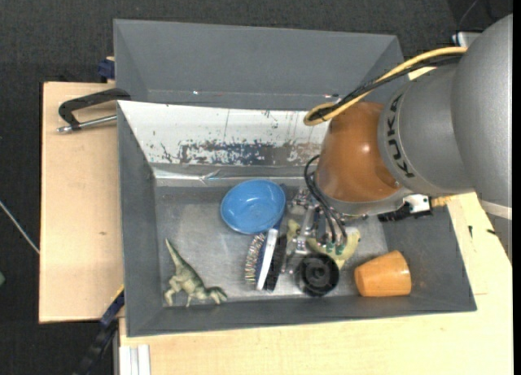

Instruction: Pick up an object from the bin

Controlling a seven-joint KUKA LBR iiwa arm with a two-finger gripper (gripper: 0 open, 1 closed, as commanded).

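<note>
Bin (138, 227), contents left to right:

1. Dinosaur (189, 281): pale green toy in the near left corner, well apart from my gripper.
2. Bowl (252, 207): blue, round, mid-floor, up and left of my gripper.
3. Brush (264, 261): black and white. Its long axis runs from the near wall toward the far wall, and it lies just left of my gripper.
4. Gripper (313, 243): low over the floor, right of centre. I cannot tell whether it is spread or pressed together, and I see nothing pinched in it.
5. Black cap (317, 276): round and dark, just on the near-wall side of my gripper. I judge it the closest item, so the coming move turns on a short shift toward that wall.
6. Cup (383, 276): orange, on its side, near the right wall, beside the black cap.
</note>
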